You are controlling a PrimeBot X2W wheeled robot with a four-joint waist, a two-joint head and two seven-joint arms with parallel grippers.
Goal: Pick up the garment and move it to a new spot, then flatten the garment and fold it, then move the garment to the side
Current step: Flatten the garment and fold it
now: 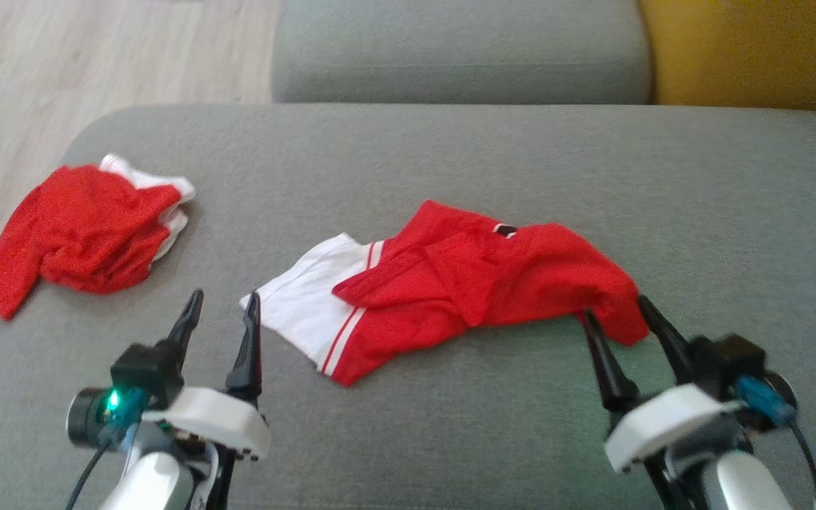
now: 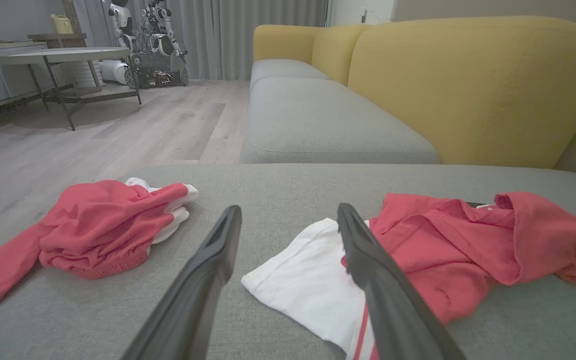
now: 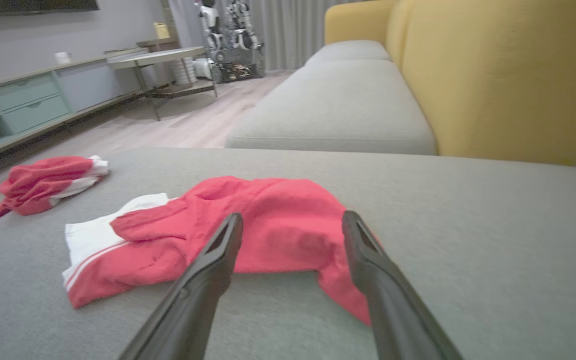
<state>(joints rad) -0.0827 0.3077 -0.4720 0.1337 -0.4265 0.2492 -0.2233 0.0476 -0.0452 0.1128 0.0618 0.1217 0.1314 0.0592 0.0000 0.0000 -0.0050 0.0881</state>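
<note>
A broad grey sofa cushion (image 1: 450, 156) stretches ahead of both sets of jaws, with a second grey seat (image 1: 457, 49) and a yellow backrest (image 1: 755, 49) beyond them. Pale wood floor (image 1: 61, 71) lies outward of the left gripper (image 1: 226, 294). In the left wrist view a side table (image 2: 63, 55) and another robot (image 2: 153, 45) stand far off.

The red and white garment (image 1: 465, 283) lies rumpled on the cushion between the two grippers. Its white corner is at the left gripper's inner finger, and its red end lies between the fingers of the right gripper (image 1: 615, 306).

A crumpled red garment (image 1: 82, 227) sits ahead of the left jaws and outward, well apart from the first. Both sets of jaws stand wide apart, gripping nothing.
</note>
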